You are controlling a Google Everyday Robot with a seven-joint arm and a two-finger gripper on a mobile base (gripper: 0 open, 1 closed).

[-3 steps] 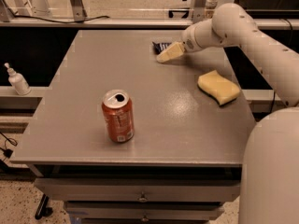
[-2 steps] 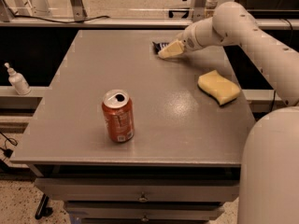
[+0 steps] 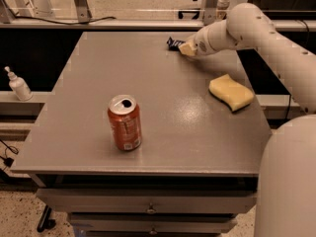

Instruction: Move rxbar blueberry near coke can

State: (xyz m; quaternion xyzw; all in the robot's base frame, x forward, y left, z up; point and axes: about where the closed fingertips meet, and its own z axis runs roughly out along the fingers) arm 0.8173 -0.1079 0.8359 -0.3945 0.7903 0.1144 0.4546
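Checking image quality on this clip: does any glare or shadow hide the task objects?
Camera view: faint glare on the table right of the coke can, hiding nothing; the gripper, at the far edge, covers part of the rxbar blueberry.

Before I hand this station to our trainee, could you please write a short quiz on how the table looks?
1. True or false: the coke can stands upright near the front of the table.
2. Fill in: seen from the camera, the yellow sponge lies to the ___ of the coke can.
3. The gripper, at the table's far edge, is closest to which thing? A) yellow sponge B) rxbar blueberry C) coke can
Key: 1 true; 2 right; 3 B.
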